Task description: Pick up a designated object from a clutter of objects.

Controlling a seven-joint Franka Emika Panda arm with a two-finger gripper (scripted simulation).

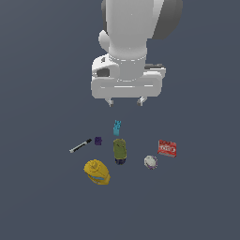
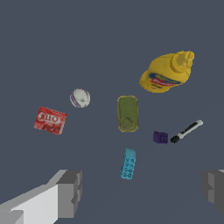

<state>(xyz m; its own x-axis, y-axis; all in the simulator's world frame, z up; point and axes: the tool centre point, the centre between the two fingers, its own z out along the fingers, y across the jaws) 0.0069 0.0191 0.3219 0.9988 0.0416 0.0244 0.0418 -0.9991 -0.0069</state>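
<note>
Hovering: our gripper (image 1: 125, 102), jaws apart, high above the olive-green container (image 1: 119, 150); next, we descend and align.

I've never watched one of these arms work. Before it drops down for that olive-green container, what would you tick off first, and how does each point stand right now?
1. Gripper open: ok, the fingers stand wide apart and hold nothing.
2. Target in sight: ok, the olive-green container shows fully in both views, standing upright.
3. Gripper over target: not ok, in the wrist view the container lies well ahead of the fingers.
4. Room beside the target: ok, the purple cube and teal block lie near it without touching.
5. Yellow bottle clear of the path: ok, it lies apart.
6. Finger line across the container's narrow width: cannot tell.
</note>
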